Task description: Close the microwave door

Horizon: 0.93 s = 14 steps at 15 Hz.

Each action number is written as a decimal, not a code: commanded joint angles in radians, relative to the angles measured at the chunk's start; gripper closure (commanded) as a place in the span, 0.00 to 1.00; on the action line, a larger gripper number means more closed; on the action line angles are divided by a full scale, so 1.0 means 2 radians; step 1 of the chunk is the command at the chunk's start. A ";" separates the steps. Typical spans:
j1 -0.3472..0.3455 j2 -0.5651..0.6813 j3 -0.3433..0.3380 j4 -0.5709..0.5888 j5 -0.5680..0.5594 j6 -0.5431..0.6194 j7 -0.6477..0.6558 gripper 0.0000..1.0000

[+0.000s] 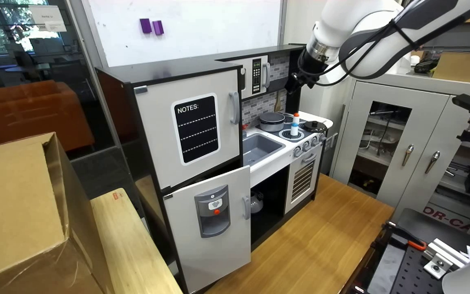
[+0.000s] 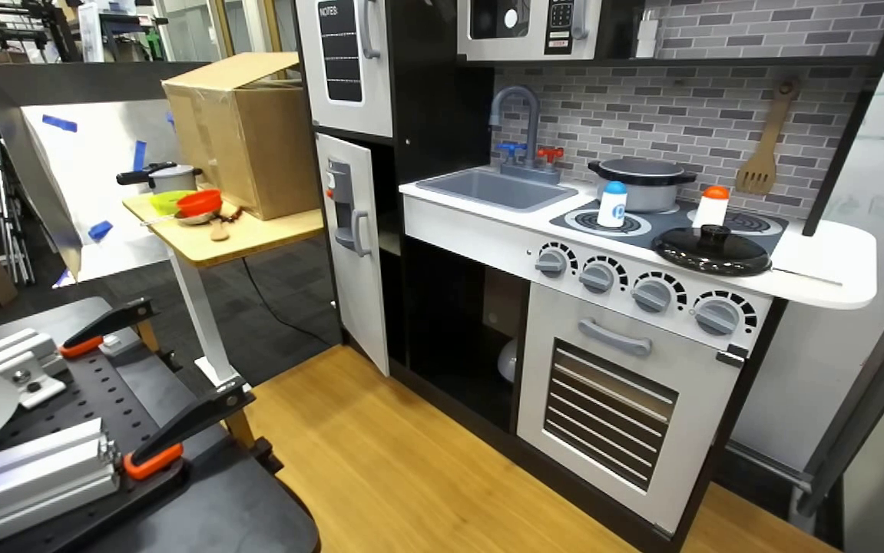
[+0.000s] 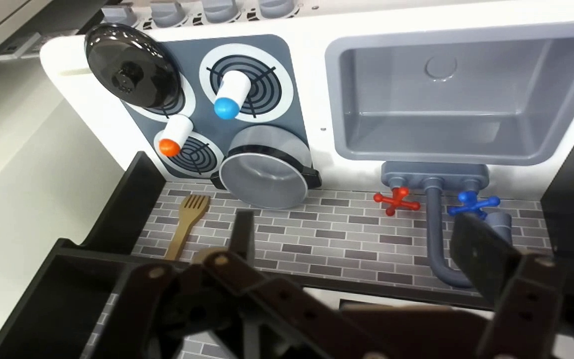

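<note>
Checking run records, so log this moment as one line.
microwave door: looks shut | gripper: open, nothing held | lower fridge door: ajar

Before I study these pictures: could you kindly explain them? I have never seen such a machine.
This is a robot arm. Two pictures come from cameras standing outside it; the third comes from a camera on its wrist, looking down past its dark fingers. These stand apart, and I see nothing held. On the toy cooktop are a grey pot, a blue-capped shaker, an orange-capped shaker and, at one corner, a black lid. The job is to close the microwave door, higher up.
</note>
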 commanded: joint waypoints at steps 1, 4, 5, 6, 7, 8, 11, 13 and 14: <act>-0.020 -0.025 0.015 -0.022 0.036 0.005 -0.025 0.00; -0.029 -0.044 0.015 -0.036 0.051 0.009 -0.046 0.00; -0.033 -0.050 0.015 -0.041 0.054 0.010 -0.053 0.00; -0.038 -0.060 0.013 -0.049 0.057 0.012 -0.061 0.00; -0.043 -0.067 0.012 -0.055 0.059 0.012 -0.068 0.00; -0.049 -0.075 0.011 -0.061 0.060 0.013 -0.074 0.00; -0.062 -0.102 0.002 -0.076 0.077 0.014 -0.097 0.00; -0.069 -0.117 -0.003 -0.074 0.097 0.017 -0.110 0.00; -0.071 -0.124 -0.005 -0.072 0.109 0.021 -0.115 0.00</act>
